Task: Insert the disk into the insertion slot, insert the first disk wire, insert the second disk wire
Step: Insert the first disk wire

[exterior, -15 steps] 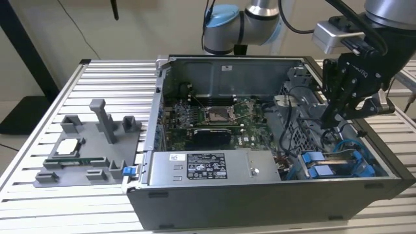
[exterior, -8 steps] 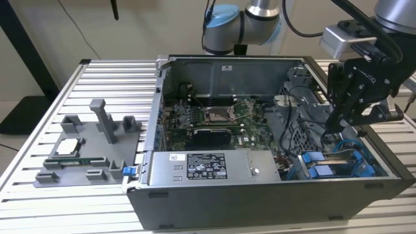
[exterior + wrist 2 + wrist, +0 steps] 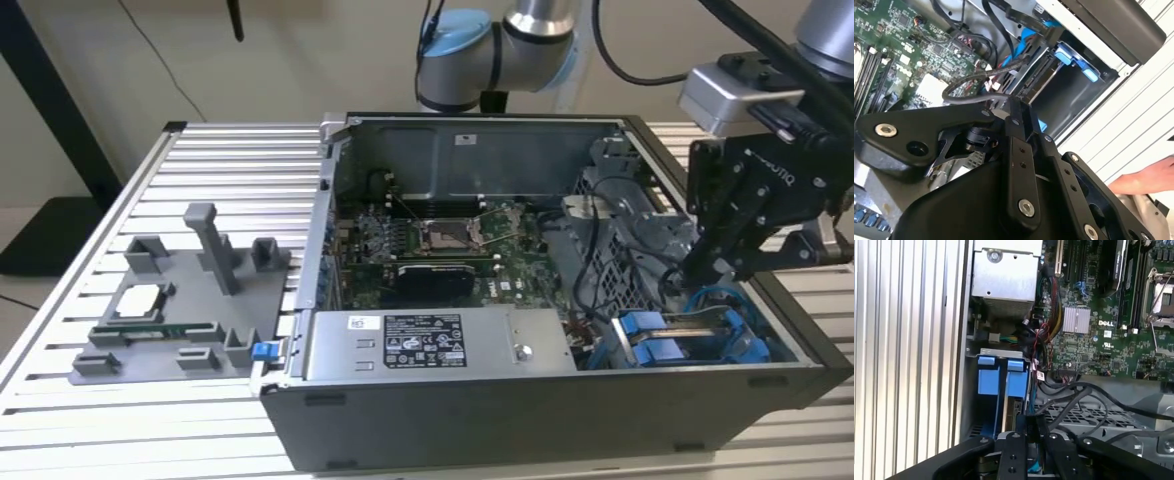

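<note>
The tool (image 3: 1033, 434) pinches a black wire plug (image 3: 1032, 421) just beside the disk (image 3: 1015, 390) in the insertion slot (image 3: 999, 352).

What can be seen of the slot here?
The slot is a grey metal cage with blue plastic parts, set in the case's near corner at the exterior view's right. In the first wrist view two blue tabs stand side by side at its mouth; the second wrist view shows a dark open bay. Black cables run past it; the gripper hangs close over it.
</note>
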Motion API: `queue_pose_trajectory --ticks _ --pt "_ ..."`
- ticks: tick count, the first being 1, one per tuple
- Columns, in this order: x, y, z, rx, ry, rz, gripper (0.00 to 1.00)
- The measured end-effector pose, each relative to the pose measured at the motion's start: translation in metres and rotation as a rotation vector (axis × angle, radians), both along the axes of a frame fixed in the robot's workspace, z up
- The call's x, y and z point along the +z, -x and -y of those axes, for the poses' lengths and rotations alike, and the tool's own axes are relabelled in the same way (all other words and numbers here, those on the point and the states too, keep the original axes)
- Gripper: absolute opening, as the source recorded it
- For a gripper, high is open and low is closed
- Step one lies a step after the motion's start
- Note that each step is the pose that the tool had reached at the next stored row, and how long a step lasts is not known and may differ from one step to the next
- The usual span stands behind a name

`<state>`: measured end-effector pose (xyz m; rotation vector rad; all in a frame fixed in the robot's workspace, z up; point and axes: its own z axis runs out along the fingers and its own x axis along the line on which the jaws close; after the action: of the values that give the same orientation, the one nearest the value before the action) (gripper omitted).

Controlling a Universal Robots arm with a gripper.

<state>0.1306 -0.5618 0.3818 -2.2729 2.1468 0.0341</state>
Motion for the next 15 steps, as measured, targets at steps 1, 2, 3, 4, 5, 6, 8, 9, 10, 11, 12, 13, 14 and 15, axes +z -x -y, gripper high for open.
queue_pose_trajectory --ticks 1,2,3,4,5,6,8,9,10,11,12,13,14,15 --pt "-0.0005 -0.001 0.0015 0.0 0.0 -0.0011 0.0" --pt "-0.001 -0.003 0.003 0.0 0.0 -0.0023 0.0" --pt "-0.0016 -0.004 0.0043 0.0 0.0 -0.0033 0.0" --pt "-0.0022 -0.005 0.0057 0.0 0.0001 -0.0042 0.0" --pt "-0.0028 -0.007 0.0067 0.0 0.0001 -0.0049 0.0" --pt "-0.0036 -0.008 0.0075 0.0 0.0001 -0.0055 0.0" --pt "-0.0056 -0.011 0.0086 0.0 -0.0001 -0.0064 0.0" --pt "-0.0065 -0.012 0.0089 -0.001 -0.0001 -0.0067 0.0" --pt "-0.0076 -0.013 0.0091 -0.002 -0.0001 -0.0069 0.0" --pt "-0.0087 -0.015 0.0092 -0.003 -0.0001 -0.0071 0.0" --pt "-0.0097 -0.015 0.0094 -0.004 0.0 -0.0073 0.0" --pt "-0.0108 -0.016 0.0095 -0.006 0.0 -0.0074 0.0" --pt "-0.0118 -0.016 0.0096 -0.009 0.0 -0.0075 0.0" --pt "-0.013 -0.016 0.0096 -0.014 -0.0001 -0.0076 0.0"
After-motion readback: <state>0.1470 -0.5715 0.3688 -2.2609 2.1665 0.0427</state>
